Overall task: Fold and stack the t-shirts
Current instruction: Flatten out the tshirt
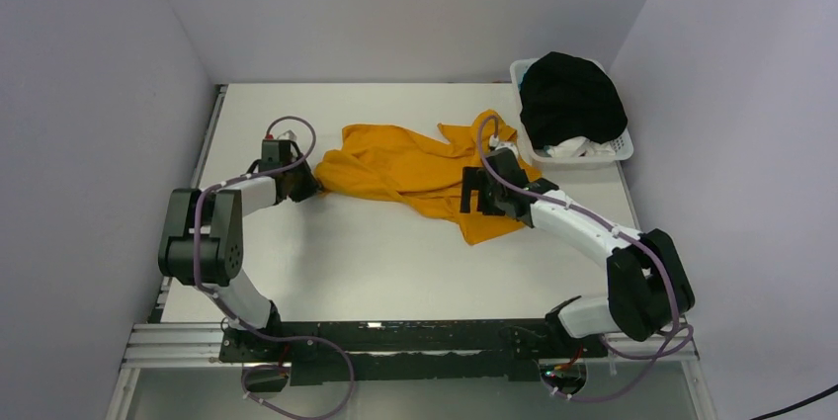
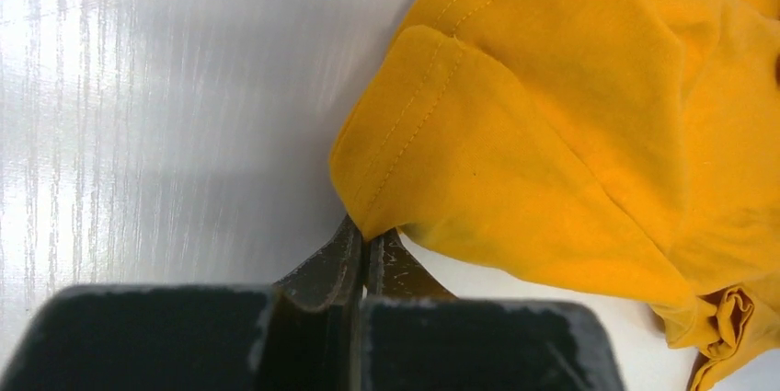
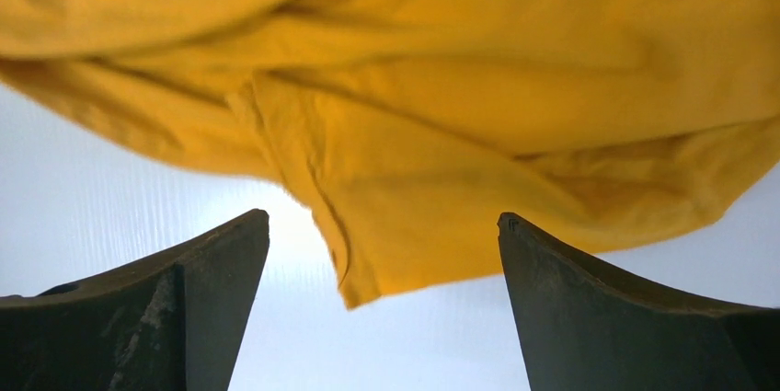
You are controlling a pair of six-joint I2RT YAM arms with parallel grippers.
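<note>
A mustard-orange t-shirt [image 1: 415, 168] lies crumpled across the middle of the white table. My left gripper [image 1: 301, 183] is shut on its left corner; in the left wrist view the closed fingertips [image 2: 372, 244] pinch a hemmed corner of the shirt [image 2: 515, 161]. My right gripper [image 1: 481, 193] is open over the shirt's lower right part. In the right wrist view its gripper [image 3: 382, 225] has its fingers spread wide, with a corner of the shirt [image 3: 405, 225] lying between them on the table, untouched. A black t-shirt [image 1: 571, 99] is heaped in the basket.
A white plastic basket [image 1: 618, 151] stands at the table's back right corner, with the black shirt and something white in it. White walls close in the table at back, left and right. Bare table surface [image 1: 376, 262] lies in front of the shirt.
</note>
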